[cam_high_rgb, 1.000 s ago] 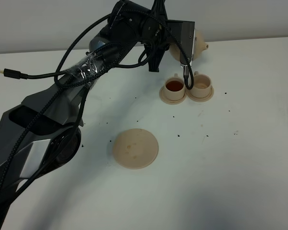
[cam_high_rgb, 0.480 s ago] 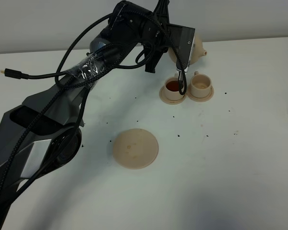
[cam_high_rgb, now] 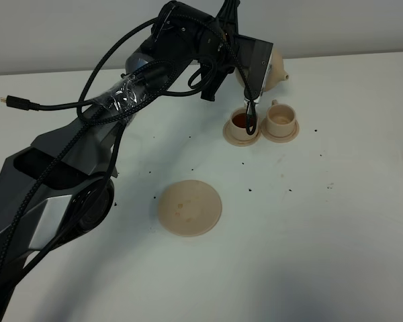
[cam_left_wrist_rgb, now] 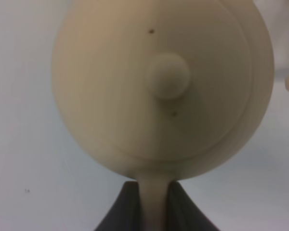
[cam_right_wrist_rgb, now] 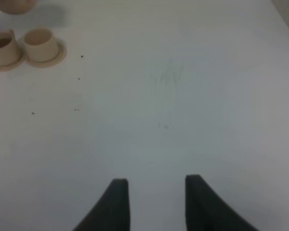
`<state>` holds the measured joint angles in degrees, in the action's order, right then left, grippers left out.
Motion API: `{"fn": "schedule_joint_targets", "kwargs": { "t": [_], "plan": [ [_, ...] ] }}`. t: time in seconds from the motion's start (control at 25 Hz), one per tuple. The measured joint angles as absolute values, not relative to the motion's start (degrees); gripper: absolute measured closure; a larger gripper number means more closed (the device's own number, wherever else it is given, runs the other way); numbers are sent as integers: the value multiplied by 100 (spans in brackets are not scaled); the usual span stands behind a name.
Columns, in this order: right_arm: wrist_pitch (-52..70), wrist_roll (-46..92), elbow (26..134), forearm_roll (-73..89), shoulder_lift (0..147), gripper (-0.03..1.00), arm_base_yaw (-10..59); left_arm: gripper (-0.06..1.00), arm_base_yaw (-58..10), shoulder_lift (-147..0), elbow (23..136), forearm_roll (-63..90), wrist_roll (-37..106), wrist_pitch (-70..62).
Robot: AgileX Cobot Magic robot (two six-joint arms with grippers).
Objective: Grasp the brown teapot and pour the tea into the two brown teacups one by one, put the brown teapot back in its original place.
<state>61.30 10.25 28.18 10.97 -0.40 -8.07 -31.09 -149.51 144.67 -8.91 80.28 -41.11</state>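
Nearest, well apart from the empty teacup (cam_high_rgb: 280, 118), the right tool (cam_right_wrist_rgb: 156, 202) hangs over bare worktop (cam_high_rgb: 336, 221), its fingers apart with nothing between them. Next, nearer than that cup and off to its left, lies the flat saucer plate (cam_high_rgb: 189, 207), bare. Just beside the cup on its left stands the filled teacup (cam_high_rgb: 240, 121), dark tea inside; the empty one looks pale and dry. Beyond the empty cup, raised off the worktop, is the brown teapot (cam_high_rgb: 277, 67), its loop handle clamped in the left tool (cam_left_wrist_rgb: 154, 211). The pot's handle-to-spout line runs left to right, the spout just past the cup's far rim. I judge the pour needs the spout drawn nearer over that mouth, then tipped; only the left arm is placed for it.
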Motion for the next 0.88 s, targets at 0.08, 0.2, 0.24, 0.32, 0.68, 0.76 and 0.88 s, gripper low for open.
{"fn": "schedule_joint_targets", "kwargs": {
  "t": [0.08, 0.2, 0.24, 0.32, 0.68, 0.76, 0.88],
  "plan": [
    [6130, 1025, 2818, 1097, -40, 66, -807, 80, -3109, -14951, 14467, -891, 8123, -4109],
    [6130, 1025, 2818, 1097, -40, 66, -807, 80, -3109, -14951, 14467, -891, 8203, -4049],
    [6130, 1025, 2818, 1097, -40, 66, -807, 80, -3109, -14951, 14467, -891, 8225, -4020],
    [6130, 1025, 2818, 1097, -40, 66, -807, 80, -3109, -14951, 14467, -891, 8259, -3999],
    [6130, 1025, 2818, 1097, -40, 66, -807, 80, -3109, -14951, 14467, -891, 8540, -4018],
    [6130, 1025, 2818, 1097, -40, 66, -807, 80, -3109, -14951, 14467, -891, 8604, -4048],
    [6130, 1025, 2818, 1097, -40, 66, -807, 80, -3109, -14951, 14467, -891, 8723, -4103]
  ]
}}
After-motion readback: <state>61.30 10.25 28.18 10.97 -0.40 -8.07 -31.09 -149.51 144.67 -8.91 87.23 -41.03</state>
